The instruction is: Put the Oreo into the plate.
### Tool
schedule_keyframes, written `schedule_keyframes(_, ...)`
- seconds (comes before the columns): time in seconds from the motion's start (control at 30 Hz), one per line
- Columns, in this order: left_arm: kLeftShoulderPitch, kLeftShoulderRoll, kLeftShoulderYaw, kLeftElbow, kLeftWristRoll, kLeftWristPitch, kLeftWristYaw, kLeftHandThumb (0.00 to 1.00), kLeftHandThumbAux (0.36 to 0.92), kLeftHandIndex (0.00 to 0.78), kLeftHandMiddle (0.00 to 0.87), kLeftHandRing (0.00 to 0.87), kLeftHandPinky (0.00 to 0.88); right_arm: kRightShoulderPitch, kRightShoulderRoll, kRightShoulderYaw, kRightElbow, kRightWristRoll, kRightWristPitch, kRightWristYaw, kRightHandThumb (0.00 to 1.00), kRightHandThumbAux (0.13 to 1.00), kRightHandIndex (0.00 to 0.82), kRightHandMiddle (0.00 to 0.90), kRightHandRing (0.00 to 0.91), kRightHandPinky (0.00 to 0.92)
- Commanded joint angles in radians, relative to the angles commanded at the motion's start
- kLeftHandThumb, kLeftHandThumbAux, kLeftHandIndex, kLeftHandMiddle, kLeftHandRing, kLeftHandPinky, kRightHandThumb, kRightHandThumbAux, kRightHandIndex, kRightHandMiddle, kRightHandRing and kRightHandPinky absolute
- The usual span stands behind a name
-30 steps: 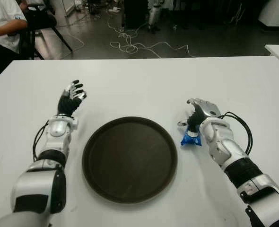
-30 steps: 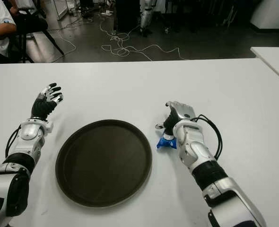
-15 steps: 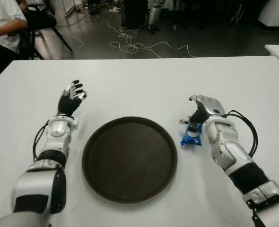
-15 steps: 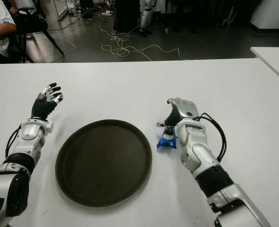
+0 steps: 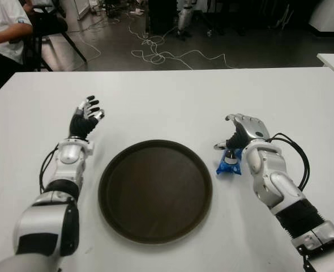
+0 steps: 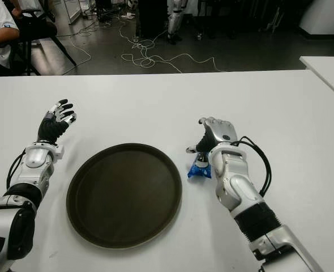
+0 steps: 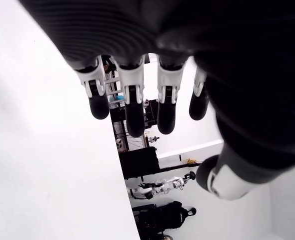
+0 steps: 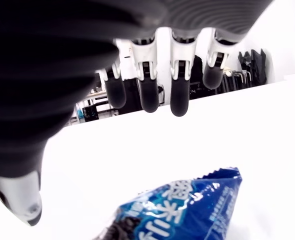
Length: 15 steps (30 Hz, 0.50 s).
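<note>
While the plate [image 5: 155, 191] lies bare, right hand [image 5: 242, 135] spread over Oreo [image 5: 229, 162]

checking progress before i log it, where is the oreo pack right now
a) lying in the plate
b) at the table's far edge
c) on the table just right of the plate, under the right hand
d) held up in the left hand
c: the blue Oreo pack lies on the white table beside the plate, with the right hand open above it and nothing gripped.
</note>
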Motion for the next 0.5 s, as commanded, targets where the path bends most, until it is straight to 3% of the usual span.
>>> schedule_keyframes(0.5, 0.001, -0.004, 0.016, -0.004, -0.017, 0.002, -0.012, 0.007, 0.717, 0.136, 0.176, 0.147, 0.109, 0.066, -0.006, -0.001, -0.059, -0.018, 0.001, 0.001, 0.000, 0.681, 0.217, 0.218, 0.216, 0.187)
